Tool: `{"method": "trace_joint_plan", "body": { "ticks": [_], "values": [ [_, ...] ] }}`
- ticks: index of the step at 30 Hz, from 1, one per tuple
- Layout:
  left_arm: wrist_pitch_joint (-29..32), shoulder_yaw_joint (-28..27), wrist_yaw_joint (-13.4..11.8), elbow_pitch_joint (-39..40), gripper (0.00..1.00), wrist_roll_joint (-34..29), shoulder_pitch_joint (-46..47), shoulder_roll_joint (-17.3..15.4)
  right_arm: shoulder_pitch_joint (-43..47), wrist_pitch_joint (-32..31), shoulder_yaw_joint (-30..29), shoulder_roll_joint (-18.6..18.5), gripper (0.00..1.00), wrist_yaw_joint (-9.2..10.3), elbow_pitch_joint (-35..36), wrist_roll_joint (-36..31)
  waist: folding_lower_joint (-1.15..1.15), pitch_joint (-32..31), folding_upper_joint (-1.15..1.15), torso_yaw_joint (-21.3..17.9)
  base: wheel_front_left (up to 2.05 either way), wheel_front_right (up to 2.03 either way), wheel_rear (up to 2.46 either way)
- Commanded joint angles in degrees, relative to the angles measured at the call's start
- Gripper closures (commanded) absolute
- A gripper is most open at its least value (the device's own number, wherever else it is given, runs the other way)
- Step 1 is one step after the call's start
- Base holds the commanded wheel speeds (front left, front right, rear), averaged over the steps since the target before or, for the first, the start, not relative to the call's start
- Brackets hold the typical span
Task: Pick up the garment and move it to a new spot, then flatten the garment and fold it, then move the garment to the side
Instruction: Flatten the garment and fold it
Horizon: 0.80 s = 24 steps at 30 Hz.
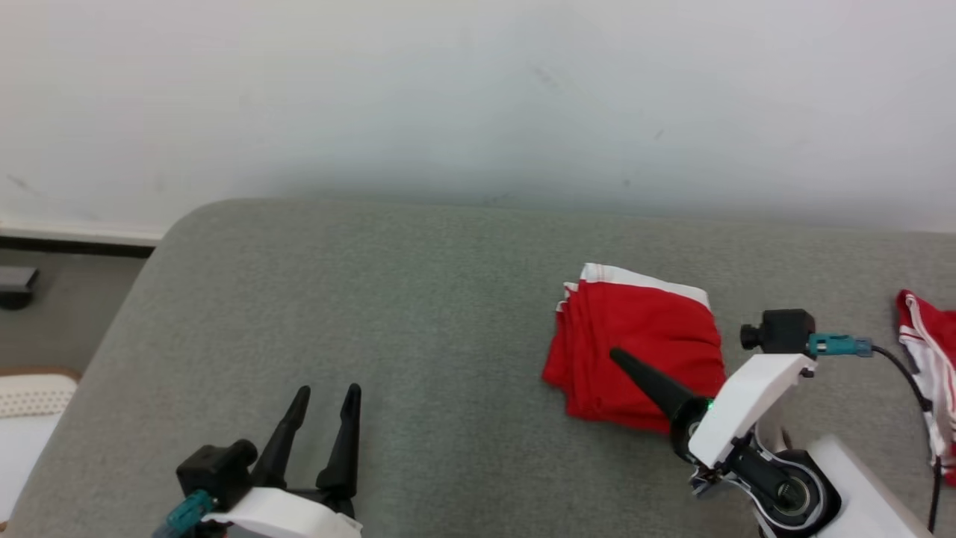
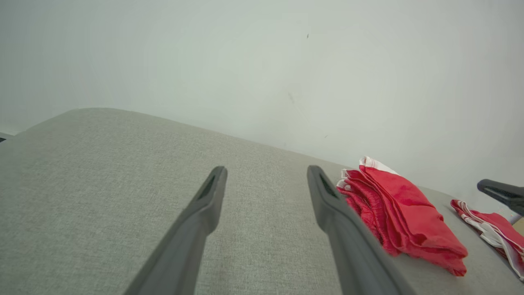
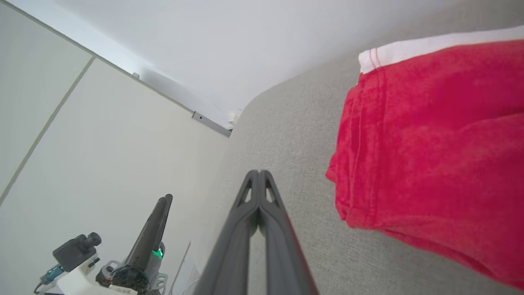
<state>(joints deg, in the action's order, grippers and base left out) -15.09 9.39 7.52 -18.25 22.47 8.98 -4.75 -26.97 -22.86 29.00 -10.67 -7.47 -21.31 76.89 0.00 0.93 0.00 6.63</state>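
On a grey cushion: a red garment with white trim, folded into a thick square stack, lying directly beneath and ahead of the right pincer. Looks soft, light and limp; judged likely to sag, slide and spring open if lifted by one layer alone. Better to pinch through the whole stack at the layered edge just left of the right pincer's tips, or to slide it flat along the cloth surface with both pincers.

Right pincer: pressed fully together, empty, slanting over the garment's near part in the head view; from its own wrist camera, tips just beside the stack's edge; cannot tell whether touching. Must spread before any hold.

Left pincer: spread wide, empty, hovering over bare cushion, garment well off to its right.

Further right of the right pincer, by the picture's edge: a second red-and-white garment, bunched, apart from the folded one; worth avoiding when moving the stack aside. Beyond both pincers: a plain pale wall. Nothing else between the pincers and the stack
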Motion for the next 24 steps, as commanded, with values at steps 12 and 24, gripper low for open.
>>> {"method": "trace_joint_plan", "body": {
  "ticks": [12, 24],
  "values": [
    [-0.05, -5.76, -0.27, 4.43, 0.0, -3.16, -1.74, -0.58, 5.03, 19.92, -2.26, -9.45, 0.0, -0.01, 10.64, -13.47, 0.0, -1.45, 0.0, -8.63, 0.0, 0.0, 0.0],
    [-0.06, -9.88, -0.09, 6.62, 0.0, -7.13, -3.98, 0.23, 12.88, 37.61, -13.27, -6.8, 0.0, -0.01, 4.29, -40.94, 0.0, -1.41, 0.0, -11.26, 0.0, 0.0, 0.0]
  ]
}}
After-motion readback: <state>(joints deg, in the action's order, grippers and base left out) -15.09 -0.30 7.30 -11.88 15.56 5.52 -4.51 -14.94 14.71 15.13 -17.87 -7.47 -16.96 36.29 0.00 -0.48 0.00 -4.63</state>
